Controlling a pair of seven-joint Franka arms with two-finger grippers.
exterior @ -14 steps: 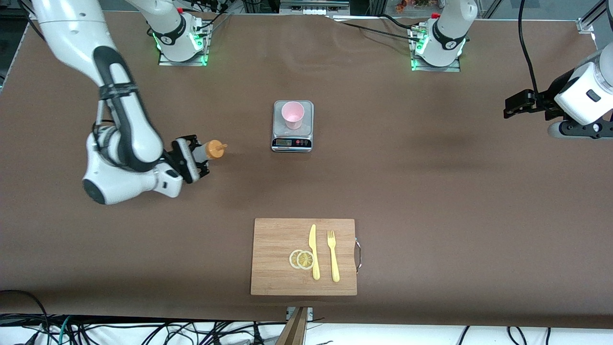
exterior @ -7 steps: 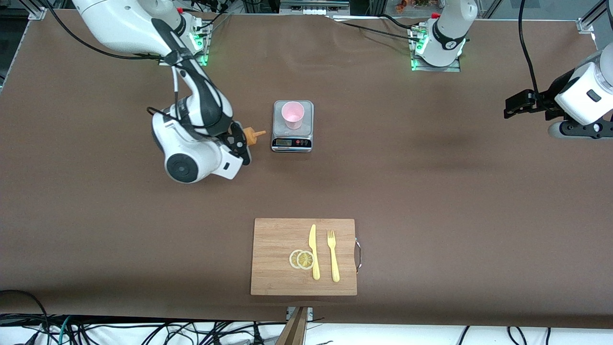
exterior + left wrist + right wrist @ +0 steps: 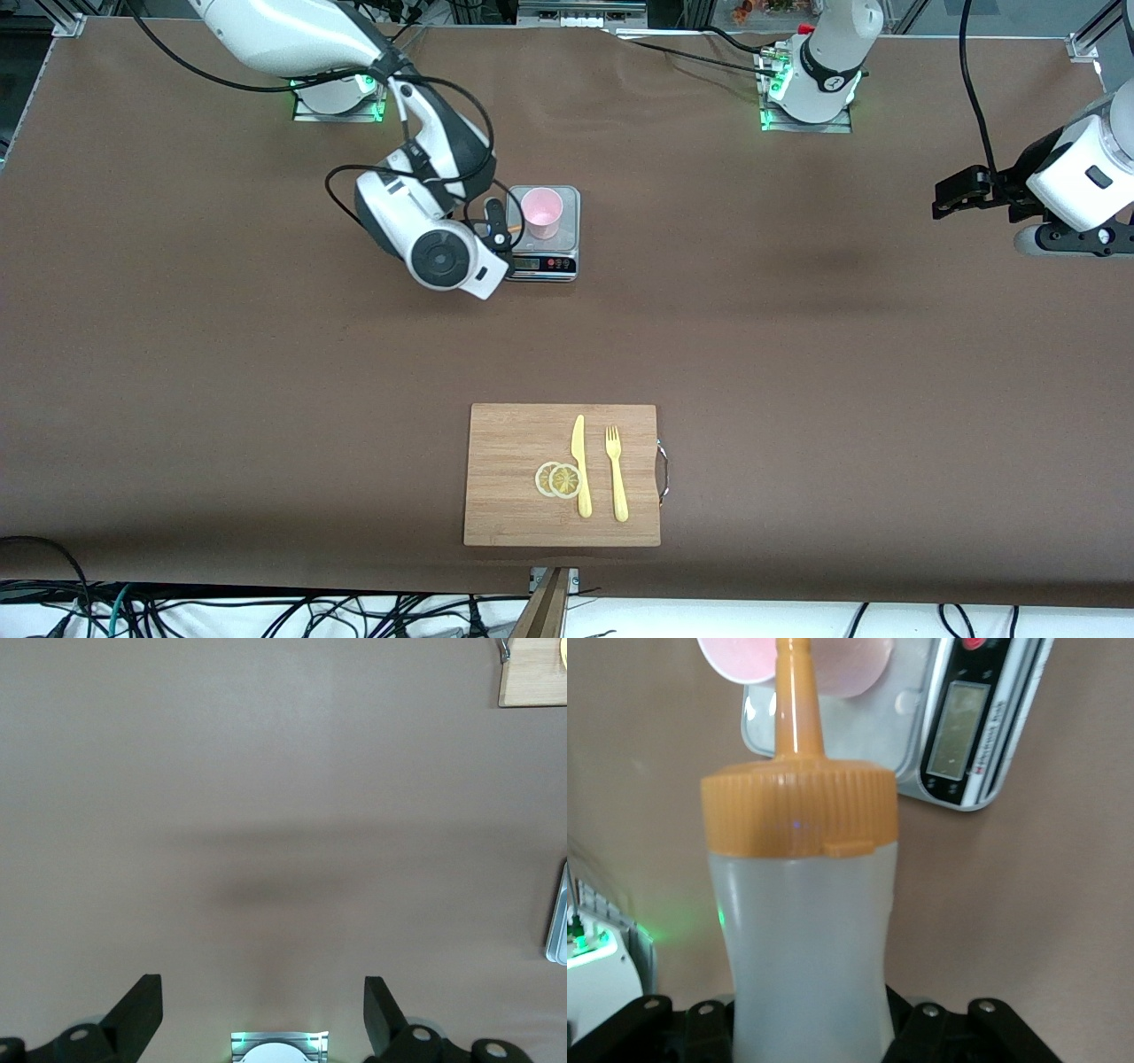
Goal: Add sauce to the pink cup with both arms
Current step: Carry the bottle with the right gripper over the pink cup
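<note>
- Right arm (image 3: 292, 35): white, jointed, reaching out from its base and bent down at the elbow; black cables loop along the forearm.
- Right wrist (image 3: 440, 257): round white housing turned toward the front camera, tipped sideways.
- Right gripper (image 3: 501, 226): black, pointing mostly down at a tilt, raised off the surface; jaws clamped on the sauce (image 3: 802, 930), gripped at the lower body.
- Left arm (image 3: 1076, 173): waits at its own end of the table, wrist raised and pointing down.
- Left gripper (image 3: 946, 197): black, pointing nearly straight down; fingers (image 3: 142, 1010) spread wide, nothing between them.
</note>
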